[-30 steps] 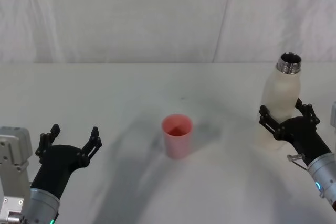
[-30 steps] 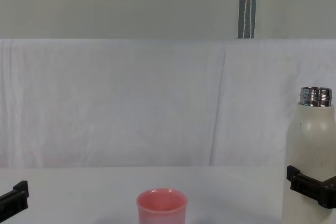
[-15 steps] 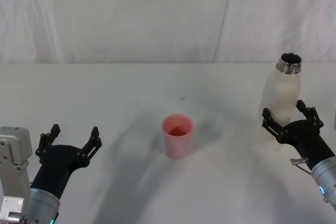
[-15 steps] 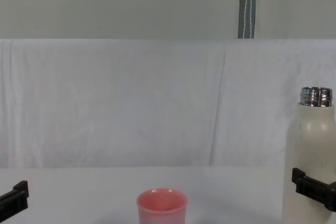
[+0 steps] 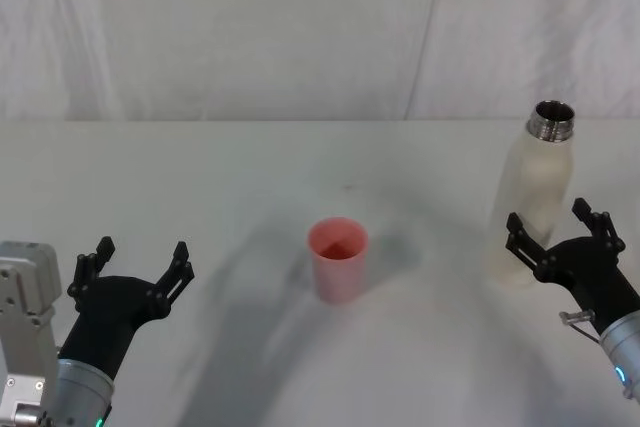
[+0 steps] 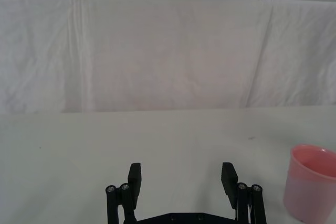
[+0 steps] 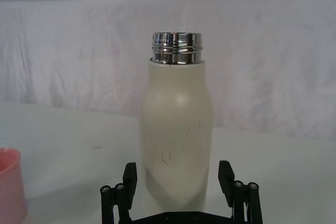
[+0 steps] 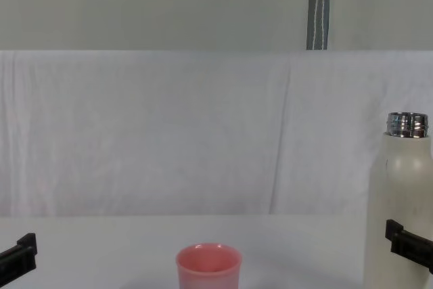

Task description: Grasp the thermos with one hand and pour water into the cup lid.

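Thermos (image 5: 535,202) stands upright at the right side of the table (image 5: 250,167), cap off, silver neck open. Cup (image 5: 338,259) sits upright near table centre, well apart from the thermos, nothing visibly in it. Your right gripper (image 5: 561,231) sits low at the near side of the thermos with its fingers spread wide; in the right wrist view the thermos (image 7: 176,150) stands squarely between the two fingers (image 7: 129,179), gaps on both sides, nothing held. Left gripper (image 5: 137,263) rests low at the left, fingers open and empty, cup (image 6: 310,190) off to one side of it. Step in hand, as I read it: backing the open right gripper away from the thermos. No water visible anywhere. Next move calls for you to keep drawing the right gripper back until the fingers are well clear of the body, still open. After that, leave the thermos standing where it is. Watch that the fingertips don't nudge the thermos over.
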